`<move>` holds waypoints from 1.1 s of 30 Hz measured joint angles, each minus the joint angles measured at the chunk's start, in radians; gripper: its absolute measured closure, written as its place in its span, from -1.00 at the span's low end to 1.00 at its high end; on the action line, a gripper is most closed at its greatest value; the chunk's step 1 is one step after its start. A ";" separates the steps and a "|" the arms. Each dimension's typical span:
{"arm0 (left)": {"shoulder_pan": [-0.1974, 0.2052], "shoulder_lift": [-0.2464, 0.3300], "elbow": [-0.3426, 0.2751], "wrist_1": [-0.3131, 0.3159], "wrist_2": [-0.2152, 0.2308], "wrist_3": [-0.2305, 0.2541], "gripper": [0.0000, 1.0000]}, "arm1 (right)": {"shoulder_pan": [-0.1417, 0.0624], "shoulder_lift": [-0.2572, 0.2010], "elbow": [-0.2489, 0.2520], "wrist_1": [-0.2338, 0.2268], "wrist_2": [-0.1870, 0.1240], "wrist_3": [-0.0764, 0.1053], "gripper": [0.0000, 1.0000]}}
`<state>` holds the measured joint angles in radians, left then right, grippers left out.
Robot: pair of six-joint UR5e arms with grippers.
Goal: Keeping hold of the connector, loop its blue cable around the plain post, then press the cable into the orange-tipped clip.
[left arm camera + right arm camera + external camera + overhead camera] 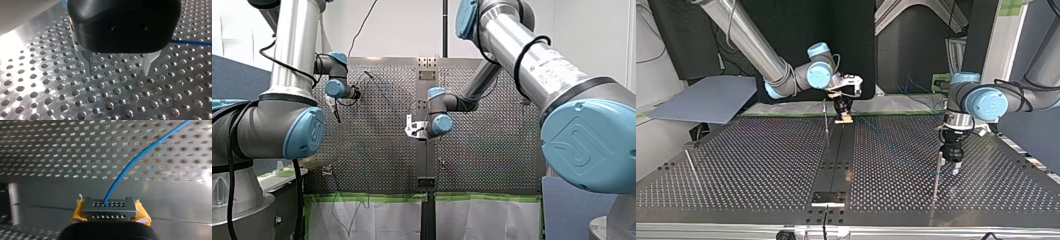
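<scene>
In the right wrist view a grey multi-hole connector (108, 208) sits clamped between the yellow pads (141, 213) of my right gripper (109, 214), which is shut on it. Its blue cable (140, 153) rises from the connector and runs off over the perforated plate. In the top view that gripper (844, 116) hangs over the far end of the black centre strip (836, 155), next to a thin post (825, 117). My left gripper (118, 73) hovers just above the plate, metal fingers (88, 67) open with nothing between them. A stretch of blue cable (191, 43) passes beside it. A plain post (937, 172) stands close beside this gripper (954, 165).
A thin rod (690, 162) leans near the top view's left edge. A small black plate (827, 199) sits at the near end of the centre strip. In the front view my left gripper (336, 114) is at the plate's left, my right gripper (413, 127) by the middle.
</scene>
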<state>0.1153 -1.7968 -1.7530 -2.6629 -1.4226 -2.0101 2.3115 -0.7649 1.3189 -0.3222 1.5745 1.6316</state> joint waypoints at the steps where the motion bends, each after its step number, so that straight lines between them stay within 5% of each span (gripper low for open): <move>1: 0.000 0.000 0.000 -0.002 -0.005 -0.007 -0.97 | 0.001 0.009 0.002 0.000 0.006 -0.001 0.95; 9: -0.004 0.000 0.000 -0.004 -0.004 -0.064 -0.97 | -0.003 0.058 0.033 -0.023 0.024 -0.001 0.95; 26: -0.030 -0.058 0.000 -0.036 -0.048 -0.006 -0.97 | -0.025 0.069 0.170 -0.171 0.025 0.015 0.95; 33: -0.035 -0.061 0.000 -0.037 -0.064 -0.005 -0.97 | -0.038 0.076 0.190 -0.184 0.029 0.012 0.95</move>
<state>0.0803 -1.8578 -1.7530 -2.7000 -1.4867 -2.0152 2.2738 -0.6890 1.5088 -0.5066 1.6031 1.6432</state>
